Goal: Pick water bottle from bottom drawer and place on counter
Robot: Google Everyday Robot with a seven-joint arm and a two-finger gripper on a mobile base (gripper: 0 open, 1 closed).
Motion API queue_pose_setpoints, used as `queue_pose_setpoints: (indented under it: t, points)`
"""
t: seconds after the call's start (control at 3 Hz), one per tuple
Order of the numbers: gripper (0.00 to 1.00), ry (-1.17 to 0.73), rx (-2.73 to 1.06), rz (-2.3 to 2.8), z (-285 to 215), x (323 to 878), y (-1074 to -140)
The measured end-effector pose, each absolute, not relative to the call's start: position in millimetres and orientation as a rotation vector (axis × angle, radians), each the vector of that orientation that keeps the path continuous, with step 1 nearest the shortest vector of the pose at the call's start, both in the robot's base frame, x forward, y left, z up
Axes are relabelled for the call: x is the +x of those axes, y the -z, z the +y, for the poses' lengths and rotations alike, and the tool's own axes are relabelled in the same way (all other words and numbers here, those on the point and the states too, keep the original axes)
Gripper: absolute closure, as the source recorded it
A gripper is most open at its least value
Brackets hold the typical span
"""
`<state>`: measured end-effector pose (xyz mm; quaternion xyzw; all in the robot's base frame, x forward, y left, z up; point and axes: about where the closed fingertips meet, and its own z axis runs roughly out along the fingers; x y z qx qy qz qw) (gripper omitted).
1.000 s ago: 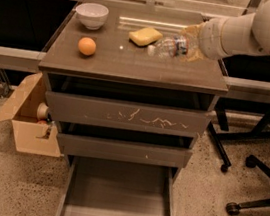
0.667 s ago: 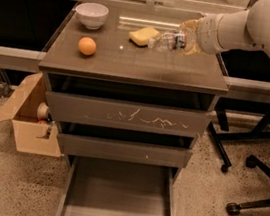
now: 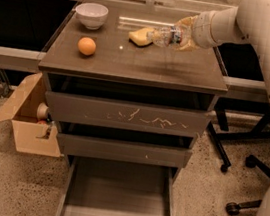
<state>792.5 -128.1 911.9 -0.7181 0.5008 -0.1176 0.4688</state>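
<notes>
The water bottle (image 3: 167, 36), clear plastic with a dark label band, is held lying sideways just above the counter (image 3: 132, 61), right beside the yellow sponge (image 3: 141, 36). My gripper (image 3: 182, 34) is shut on the bottle's right end, reaching in from the right over the counter's back right part. The bottom drawer (image 3: 117, 198) stands pulled open below, its grey floor bare.
A white bowl (image 3: 91, 14) sits at the counter's back left and an orange (image 3: 86, 46) in front of it. A cardboard box (image 3: 28, 119) stands on the floor left of the cabinet. Chair legs and wheels (image 3: 233, 208) are at the right.
My arm has moved the bottle leftward and slightly back over the counter, closer to the yellow sponge.
</notes>
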Motion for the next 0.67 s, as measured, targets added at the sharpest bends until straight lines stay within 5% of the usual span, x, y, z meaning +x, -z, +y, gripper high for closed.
queue_pose_setpoints:
  t: [0.67]
  points:
    - [0.45, 0.165, -1.705, 1.307, -132, 818, -887]
